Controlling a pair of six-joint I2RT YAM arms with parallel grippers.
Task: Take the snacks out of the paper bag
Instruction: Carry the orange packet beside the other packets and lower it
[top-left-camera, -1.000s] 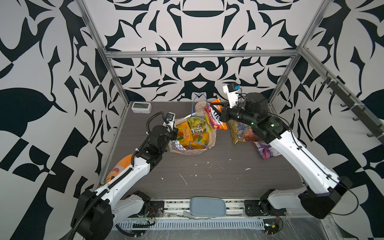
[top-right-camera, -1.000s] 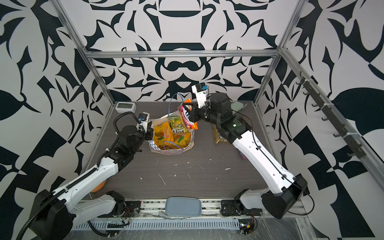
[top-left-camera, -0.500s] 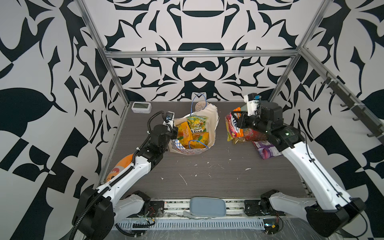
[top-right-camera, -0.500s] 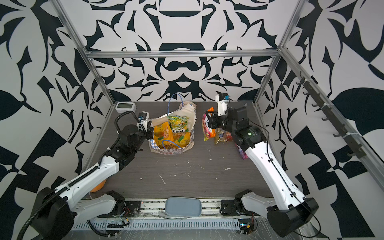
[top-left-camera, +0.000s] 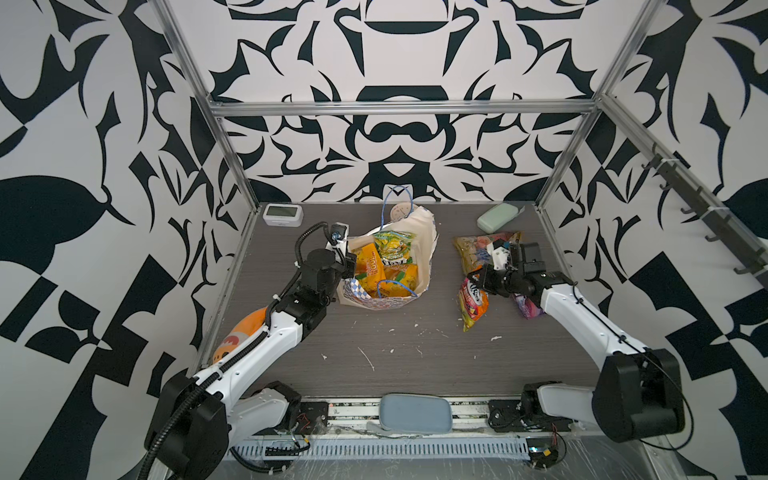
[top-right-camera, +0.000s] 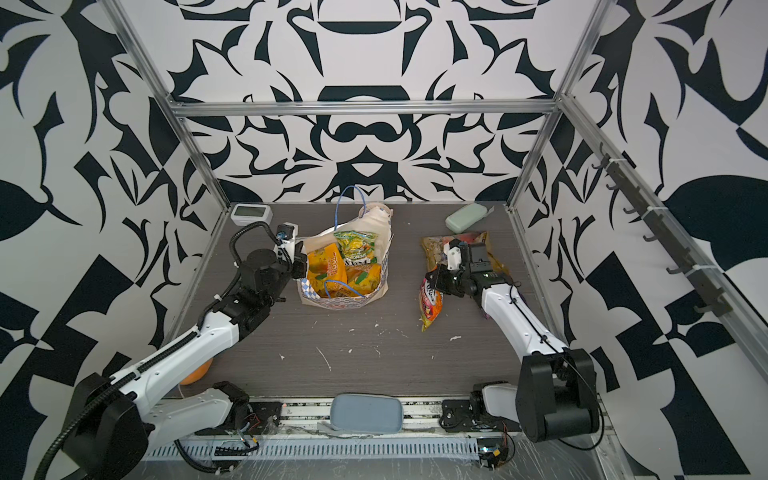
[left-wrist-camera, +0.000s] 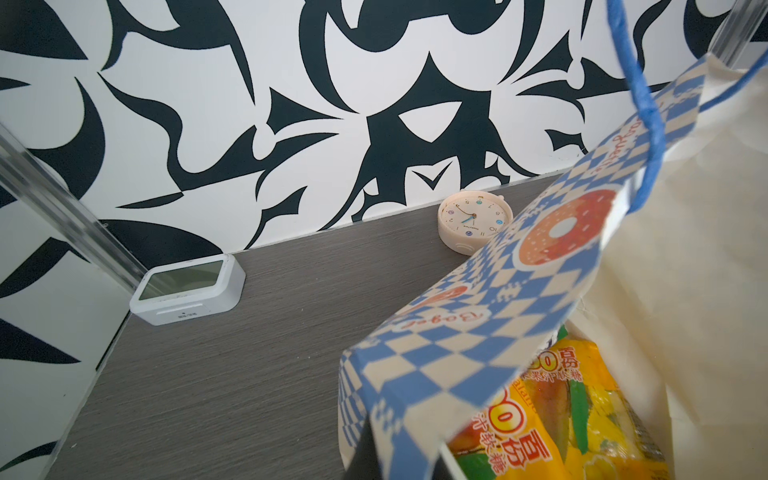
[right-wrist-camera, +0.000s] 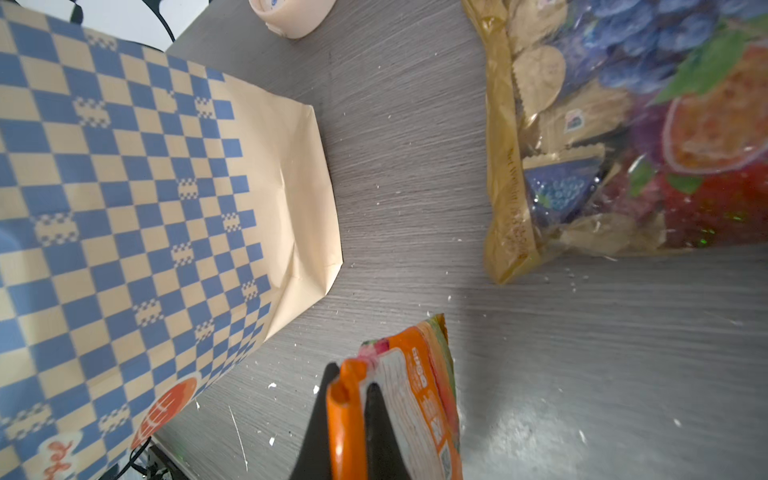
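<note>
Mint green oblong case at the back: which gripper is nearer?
Right. The right gripper, shut on a pink-orange glossy packet, is in front of the mint green oblong case; the left gripper holds the rim of the cream-white checked paper bag, farther left.

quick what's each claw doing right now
Left claw: closed, pinching the rim of the paper bag.
Right claw: closed, holding the pink-orange packet.
</note>
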